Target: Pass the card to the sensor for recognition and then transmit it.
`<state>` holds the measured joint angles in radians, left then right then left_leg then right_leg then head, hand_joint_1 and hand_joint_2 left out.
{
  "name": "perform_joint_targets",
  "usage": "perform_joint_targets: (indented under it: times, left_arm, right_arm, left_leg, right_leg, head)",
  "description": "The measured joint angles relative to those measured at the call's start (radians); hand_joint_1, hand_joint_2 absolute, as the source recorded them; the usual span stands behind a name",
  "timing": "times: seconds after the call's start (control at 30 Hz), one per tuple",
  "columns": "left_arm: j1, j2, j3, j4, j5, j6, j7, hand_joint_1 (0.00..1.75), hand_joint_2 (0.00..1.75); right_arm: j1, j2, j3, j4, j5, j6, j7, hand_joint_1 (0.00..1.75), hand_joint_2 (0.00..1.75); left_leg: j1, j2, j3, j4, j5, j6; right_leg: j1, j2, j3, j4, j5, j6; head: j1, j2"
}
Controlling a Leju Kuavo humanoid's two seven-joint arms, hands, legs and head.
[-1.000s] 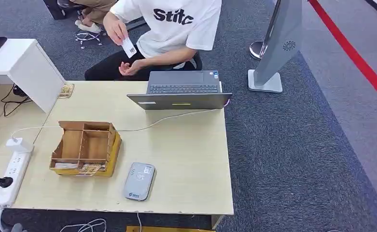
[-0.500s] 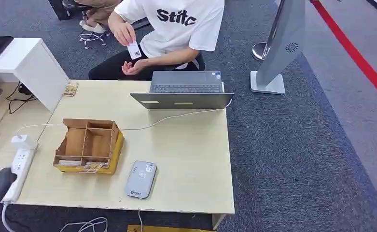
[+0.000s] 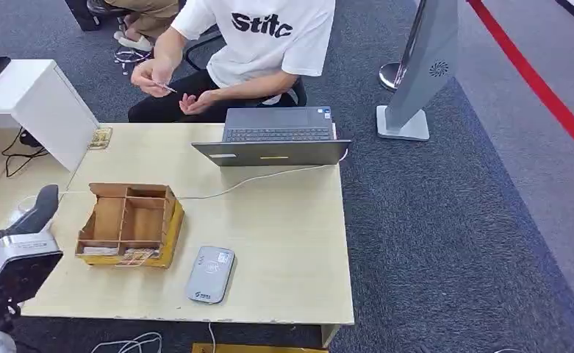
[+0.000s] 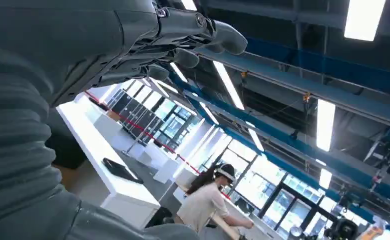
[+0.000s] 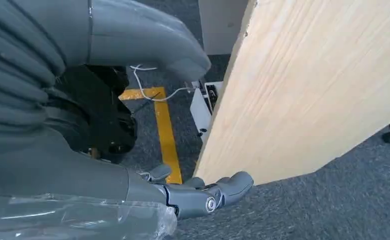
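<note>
Grey carpet (image 3: 445, 220), red barrier belt (image 3: 541, 84), ceiling strip lights (image 4: 325, 122).

The robot's left hand (image 3: 37, 209) rises into the head view at the bench's (image 3: 284, 243) left edge, above the power strip, while the seated person lowers the card (image 3: 164, 87) from chest height toward knee level.

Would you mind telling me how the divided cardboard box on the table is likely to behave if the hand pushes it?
The cardboard box looks light, so it would probably slide easily on the smooth wooden table. Its thin walls and dividers may flex or crumple. Low and wide, it seems unlikely to tip.
</note>
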<state>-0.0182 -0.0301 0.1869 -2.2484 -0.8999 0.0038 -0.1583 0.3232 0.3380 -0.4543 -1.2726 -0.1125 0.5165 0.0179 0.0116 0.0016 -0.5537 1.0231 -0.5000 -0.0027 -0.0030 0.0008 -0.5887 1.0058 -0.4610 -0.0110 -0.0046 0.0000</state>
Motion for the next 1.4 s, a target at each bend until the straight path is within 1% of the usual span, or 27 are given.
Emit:
perform_joint_targets:
  times: [0.03, 0.1, 0.17, 0.27, 0.3, 0.37, 0.43, 0.47, 0.5, 0.57, 0.6, 0.67, 0.77, 0.93, 1.1, 1.13, 1.17, 1.4]
  left_arm:
    - [-0.008, 0.005, -0.005, 0.0, -0.016, -0.015, 0.014, 0.0, 1.75]
    - [-0.051, 0.022, -0.027, 0.01, -0.08, -0.05, 0.059, 0.0, 1.75]
    - [-0.103, 0.04, -0.063, 0.034, -0.15, -0.053, 0.091, 0.0, 1.75]
    - [-0.153, 0.066, -0.111, 0.064, -0.208, -0.053, 0.112, 0.0, 1.75]
    - [-0.171, 0.079, -0.126, 0.079, -0.235, -0.058, 0.113, 0.0, 1.75]
    - [-0.22, 0.138, -0.162, 0.128, -0.301, -0.077, 0.111, 0.0, 1.75]
    - [-0.29, 0.195, -0.202, 0.215, -0.378, -0.118, 0.105, 0.0, 1.75]
    - [-0.345, 0.232, -0.231, 0.292, -0.439, -0.149, 0.107, 0.0, 1.75]
    - [-0.391, 0.265, -0.257, 0.378, -0.494, -0.148, 0.109, 0.0, 1.75]
    - [-0.47, 0.296, -0.288, 0.527, -0.546, -0.11, 0.116, 0.0, 1.75]
    - [-0.49, 0.302, -0.299, 0.58, -0.561, -0.084, 0.125, 0.0, 1.75]
    - [-0.509, 0.309, -0.312, 0.642, -0.58, -0.048, 0.133, 0.0, 1.75]
    - [-0.514, 0.316, -0.319, 0.692, -0.591, -0.023, 0.142, 0.0, 1.75]
    - [-0.514, 0.321, -0.319, 0.718, -0.598, -0.011, 0.14, 0.0, 1.75]
    - [-0.514, 0.322, -0.319, 0.729, -0.599, -0.011, 0.14, 0.0, 1.75]
    - [-0.514, 0.322, -0.319, 0.731, -0.599, -0.011, 0.14, 1.61, 1.75]
    - [-0.514, 0.323, -0.319, 0.733, -0.599, -0.01, 0.14, 1.75, 1.75]
    - [-0.512, 0.323, -0.319, 0.75, -0.599, 0.008, 0.134, 1.75, 1.75]
  right_arm:
    - [-0.002, 0.0, -0.002, 0.003, 0.0, 0.002, 0.0, 0.0, 1.75]
    - [-0.012, 0.0, -0.005, 0.012, -0.002, 0.011, 0.0, 0.0, 1.75]
    - [-0.026, 0.0, -0.006, 0.028, -0.006, 0.021, 0.0, 0.0, 1.75]
    - [-0.031, 0.0, -0.006, 0.047, -0.015, 0.027, -0.003, 0.0, 1.75]
    - [-0.033, -0.001, -0.006, 0.054, -0.018, 0.026, -0.006, 0.0, 1.75]
    - [-0.042, -0.004, 0.002, 0.076, -0.023, 0.022, -0.022, 0.0, 1.75]
    - [-0.063, -0.014, 0.013, 0.109, -0.027, 0.008, -0.042, 0.0, 1.75]
    - [-0.08, -0.023, 0.023, 0.134, -0.035, -0.003, -0.053, 0.0, 1.75]
    - [-0.1, -0.034, 0.038, 0.16, -0.043, -0.012, -0.065, 0.0, 1.75]
    - [-0.135, -0.055, 0.071, 0.209, -0.064, -0.031, -0.083, 0.0, 1.75]
    - [-0.144, -0.065, 0.088, 0.227, -0.074, -0.037, -0.088, 0.0, 1.75]
    - [-0.152, -0.079, 0.115, 0.253, -0.087, -0.043, -0.096, 0.0, 1.75]
    - [-0.156, -0.096, 0.148, 0.282, -0.1, -0.056, -0.103, 0.0, 1.75]
    - [-0.159, -0.117, 0.193, 0.306, -0.132, -0.074, -0.109, 0.0, 1.75]
    - [-0.16, -0.129, 0.214, 0.317, -0.137, -0.074, -0.111, 0.0, 1.75]
    - [-0.16, -0.132, 0.217, 0.319, -0.138, -0.074, -0.111, 0.0, 1.75]
    - [-0.16, -0.133, 0.222, 0.32, -0.141, -0.076, -0.111, 0.0, 1.75]
    - [-0.16, -0.148, 0.249, 0.33, -0.167, -0.091, -0.114, 0.0, 1.75]
  left_leg:
    - [0.0, 0.0, 0.0, 0.0, 0.0, 0.0]
    - [0.0, 0.0, -0.002, 0.0, 0.0, 0.0]
    - [0.0, 0.0, -0.003, 0.0, 0.001, 0.001]
    - [0.0, 0.0, -0.002, 0.0, 0.002, 0.0]
    - [0.0, 0.0, -0.002, 0.0, 0.002, 0.0]
    - [0.0, -0.001, -0.002, 0.0, 0.002, 0.0]
    - [0.0, 0.0, -0.002, 0.0, 0.003, -0.001]
    - [0.0, -0.001, -0.003, 0.0, 0.005, -0.001]
    - [0.0, 0.0, -0.002, 0.0, 0.006, -0.002]
    - [0.0, 0.003, -0.003, 0.0, 0.007, -0.003]
    - [0.0, 0.004, -0.002, 0.0, 0.008, -0.003]
    - [0.0, 0.004, -0.003, 0.0, 0.008, -0.003]
    - [0.0, 0.004, -0.004, 0.0, 0.007, -0.003]
    - [0.0, 0.004, -0.008, 0.0, 0.007, -0.003]
    - [0.0, 0.004, -0.008, 0.0, 0.007, -0.003]
    - [0.0, 0.004, -0.008, 0.0, 0.007, -0.003]
    - [0.0, 0.004, -0.008, 0.0, 0.007, -0.003]
    - [0.0, 0.003, -0.009, 0.0, 0.008, -0.002]
  right_leg:
    - [0.0, 0.0, 0.0, 0.0, 0.0, 0.0]
    - [0.0, -0.001, -0.002, 0.0, 0.0, 0.0]
    - [0.0, -0.001, -0.001, 0.0, 0.001, -0.001]
    - [0.0, -0.001, -0.001, 0.0, 0.001, -0.001]
    - [0.0, -0.001, -0.001, 0.0, 0.001, -0.001]
    - [0.0, -0.001, -0.001, 0.0, 0.002, -0.001]
    - [0.0, -0.001, -0.002, 0.0, 0.002, -0.001]
    - [0.0, -0.001, -0.002, 0.001, 0.003, -0.001]
    - [0.0, 0.0, -0.003, 0.001, 0.005, -0.004]
    - [0.0, 0.003, -0.004, 0.001, 0.007, -0.004]
    - [0.0, 0.004, -0.004, 0.002, 0.007, -0.004]
    - [0.0, 0.004, -0.005, 0.002, 0.008, -0.004]
    - [0.0, 0.005, -0.006, 0.002, 0.008, -0.004]
    - [0.0, 0.005, -0.01, 0.002, 0.008, -0.004]
    - [0.0, 0.004, -0.01, 0.002, 0.008, -0.004]
    - [0.0, 0.004, -0.01, 0.002, 0.008, -0.004]
    - [0.0, 0.004, -0.01, 0.002, 0.008, -0.004]
    - [0.0, 0.003, -0.01, 0.002, 0.008, -0.004]
  head:
    - [0.0, 0.0]
    - [0.001, 0.0]
    - [0.001, 0.0]
    - [0.0, 0.0]
    - [0.002, 0.0]
    - [0.001, 0.0]
    - [0.0, 0.0]
    - [0.001, 0.0]
    - [0.001, 0.0]
    - [-0.001, 0.0]
    - [-0.001, 0.0]
    - [0.0, 0.0]
    - [0.0, 0.0]
    - [0.0, 0.0]
    - [0.0, 0.0]
    - [0.0, 0.0]
    - [-0.001, 0.0]
    - [0.0, 0.0]
